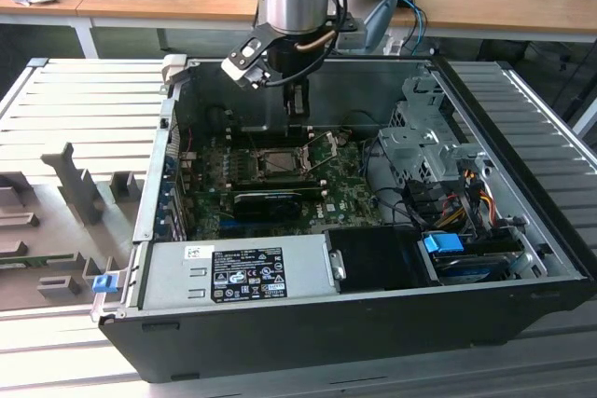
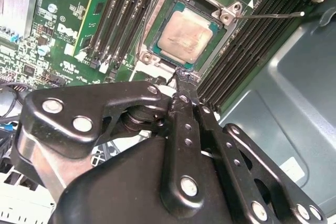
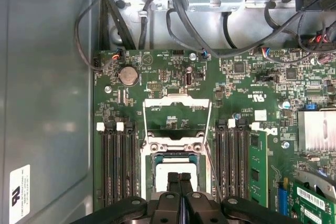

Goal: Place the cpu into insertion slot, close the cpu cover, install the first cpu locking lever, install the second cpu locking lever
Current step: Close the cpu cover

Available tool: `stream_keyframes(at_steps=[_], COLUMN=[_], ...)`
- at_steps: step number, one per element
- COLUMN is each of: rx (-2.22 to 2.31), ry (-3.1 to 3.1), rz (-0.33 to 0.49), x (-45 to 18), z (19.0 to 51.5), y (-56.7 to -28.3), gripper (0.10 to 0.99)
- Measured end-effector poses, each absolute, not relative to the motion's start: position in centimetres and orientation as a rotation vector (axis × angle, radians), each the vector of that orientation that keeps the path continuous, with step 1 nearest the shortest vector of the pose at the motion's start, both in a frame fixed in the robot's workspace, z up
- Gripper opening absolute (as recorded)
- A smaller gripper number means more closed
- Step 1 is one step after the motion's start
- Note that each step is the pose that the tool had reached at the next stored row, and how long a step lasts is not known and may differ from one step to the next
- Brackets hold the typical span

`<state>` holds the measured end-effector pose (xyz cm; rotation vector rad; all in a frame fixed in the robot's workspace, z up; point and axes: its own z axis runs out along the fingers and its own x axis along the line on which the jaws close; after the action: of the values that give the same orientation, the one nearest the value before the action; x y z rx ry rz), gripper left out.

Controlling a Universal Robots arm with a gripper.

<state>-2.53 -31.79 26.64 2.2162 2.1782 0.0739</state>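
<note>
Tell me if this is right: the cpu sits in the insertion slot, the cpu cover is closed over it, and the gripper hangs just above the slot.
Not quite. The cpu cover is open, not closed: the first wrist view shows it swung back off the slot. The cpu does sit in the insertion slot, with the gripper just above.

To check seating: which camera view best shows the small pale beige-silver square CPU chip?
Second wrist view: the CPU chip sits unobstructed in its socket. In the first wrist view the gripper covers part; the exterior view shows it distant.
</note>
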Motion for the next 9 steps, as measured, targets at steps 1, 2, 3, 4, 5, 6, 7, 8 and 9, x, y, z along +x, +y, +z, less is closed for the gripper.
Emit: stream_keyframes(at_steps=[1,2,3,4,5,6,7,8,9], rx=[2.216,2.216,2.216,2.216,2.216,2.216,2.216,2.216,2.216], ry=[2.178,2.178,2.178,2.178,2.178,2.178,2.178,2.178,2.178], rz=[0.074,0.074,0.074,0.074,0.074,0.074,0.074,0.074,0.074], x=[-2.49,-2.42,-2.36,-2.34,-2.34,-2.34,-2.34,-2.33,-2.33], z=[26.64,26.64,26.64,26.64,26.64,26.64,26.64,26.64,26.64], y=[-31.79,-31.79,-31.79,-31.79,-31.79,-31.79,-31.78,-31.78,-31.77], gripper=[0.106,0.106,0.106,0.106,0.106,0.106,0.106,0.106,0.106])
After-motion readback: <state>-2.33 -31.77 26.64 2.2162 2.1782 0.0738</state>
